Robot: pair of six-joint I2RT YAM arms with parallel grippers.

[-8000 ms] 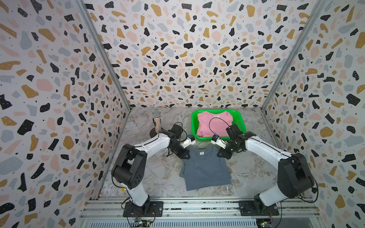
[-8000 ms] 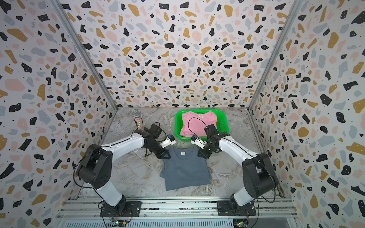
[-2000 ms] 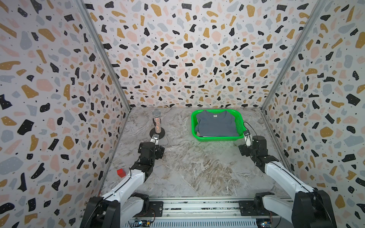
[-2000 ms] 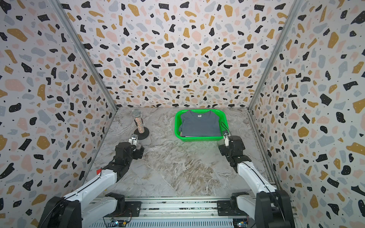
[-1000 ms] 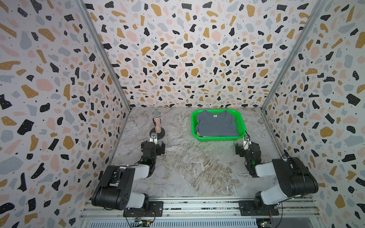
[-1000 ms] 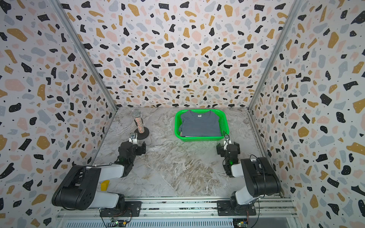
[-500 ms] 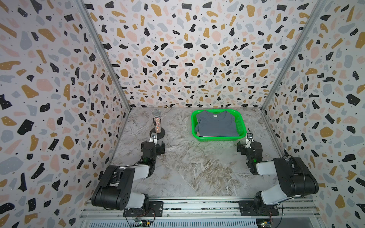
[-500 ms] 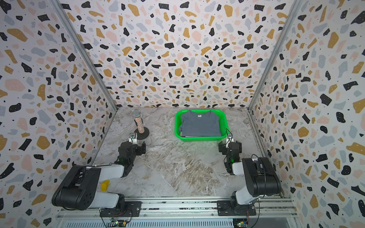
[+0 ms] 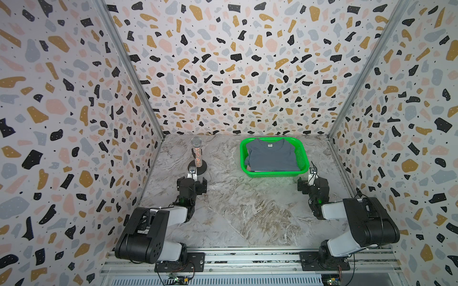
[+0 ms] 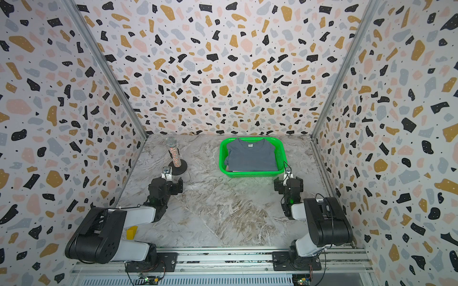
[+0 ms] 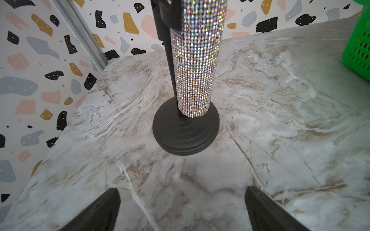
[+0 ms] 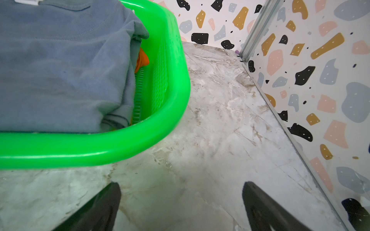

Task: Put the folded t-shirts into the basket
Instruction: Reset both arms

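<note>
Grey-blue shirt (image 9: 271, 156) lies topmost in the green basket (image 9: 272, 174), orange cloth (image 12: 142, 60) beneath, none on the table (image 9: 247, 210); left gripper (image 9: 192, 184) and right gripper (image 9: 312, 184) rest wide open, empty, so placing appears complete, nothing further required.

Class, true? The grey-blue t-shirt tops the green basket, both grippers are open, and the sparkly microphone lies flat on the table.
No. The left wrist view shows the sparkly microphone standing upright on its black stand, not lying flat. The grey-blue t-shirt does top the green basket, and left gripper and right gripper are open.
</note>
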